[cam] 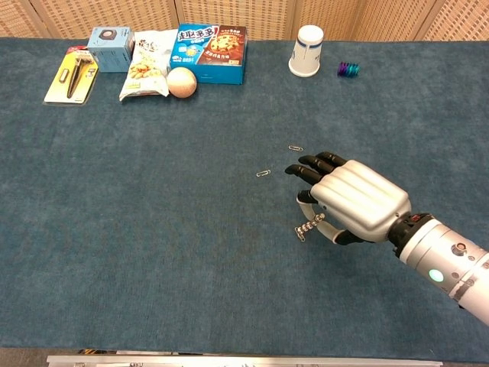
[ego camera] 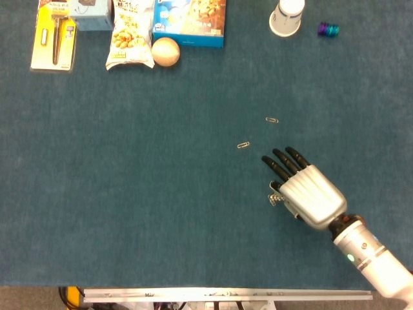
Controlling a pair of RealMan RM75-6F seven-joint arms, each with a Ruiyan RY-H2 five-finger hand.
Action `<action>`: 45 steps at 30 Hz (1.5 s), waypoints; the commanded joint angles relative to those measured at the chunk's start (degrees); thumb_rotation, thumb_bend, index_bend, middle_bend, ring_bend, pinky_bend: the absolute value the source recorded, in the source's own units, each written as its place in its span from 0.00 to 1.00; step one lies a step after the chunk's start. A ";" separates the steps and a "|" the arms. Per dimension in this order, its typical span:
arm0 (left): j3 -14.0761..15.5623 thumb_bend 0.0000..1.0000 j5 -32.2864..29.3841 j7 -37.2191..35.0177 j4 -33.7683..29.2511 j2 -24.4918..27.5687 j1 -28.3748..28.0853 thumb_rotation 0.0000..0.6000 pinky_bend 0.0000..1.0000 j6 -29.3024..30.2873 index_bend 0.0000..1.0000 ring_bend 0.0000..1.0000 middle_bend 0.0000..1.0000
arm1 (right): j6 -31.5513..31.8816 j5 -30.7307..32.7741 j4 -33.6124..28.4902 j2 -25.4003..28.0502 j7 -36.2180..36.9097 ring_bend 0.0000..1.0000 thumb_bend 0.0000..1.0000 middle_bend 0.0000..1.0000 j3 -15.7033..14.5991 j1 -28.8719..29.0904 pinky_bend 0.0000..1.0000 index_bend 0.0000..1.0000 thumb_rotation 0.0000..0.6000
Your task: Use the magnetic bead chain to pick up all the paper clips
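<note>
We've got our right robot hand [cam: 353, 206] pinching the short silvery magnetic bead chain [cam: 311, 226] low over the blue desk [cam: 153, 229], one paper clip [cam: 300, 233] stuck at its tip, two more paper clips [cam: 263, 173] lying loose nearby.
</note>
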 commanded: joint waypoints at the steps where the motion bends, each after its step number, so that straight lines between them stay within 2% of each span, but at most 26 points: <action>1: 0.00 0.00 0.01 0.08 0.02 0.01 0.04 1.00 0.44 0.00 0.51 0.33 0.44 | -0.24 0.34 0.07 -0.24 0.02 0.00 0.38 0.12 -0.04 0.15 0.10 0.57 1.00; 7: -0.07 0.00 0.02 -0.42 0.13 0.01 0.18 1.00 0.44 0.18 0.51 0.33 0.44 | 0.34 0.36 -0.34 0.04 0.29 0.00 0.38 0.12 0.50 0.37 0.10 0.57 1.00; 18: -0.23 0.00 -0.14 -0.60 0.25 -0.02 0.25 1.00 0.44 0.10 0.51 0.33 0.44 | 2.20 1.73 -2.81 2.31 0.94 0.00 0.38 0.12 3.92 1.38 0.10 0.57 1.00; 30: -0.38 0.00 -0.38 -1.12 0.37 0.10 0.33 1.00 0.44 -0.07 0.51 0.33 0.44 | 1.80 9.04 -2.85 3.03 0.51 0.00 0.38 0.12 9.55 4.57 0.10 0.57 1.00; 45: -0.76 0.00 -1.35 -2.00 0.65 0.16 0.50 1.00 0.44 -0.58 0.52 0.33 0.44 | 0.15 16.53 1.02 0.90 0.67 0.00 0.38 0.12 12.78 9.59 0.10 0.58 1.00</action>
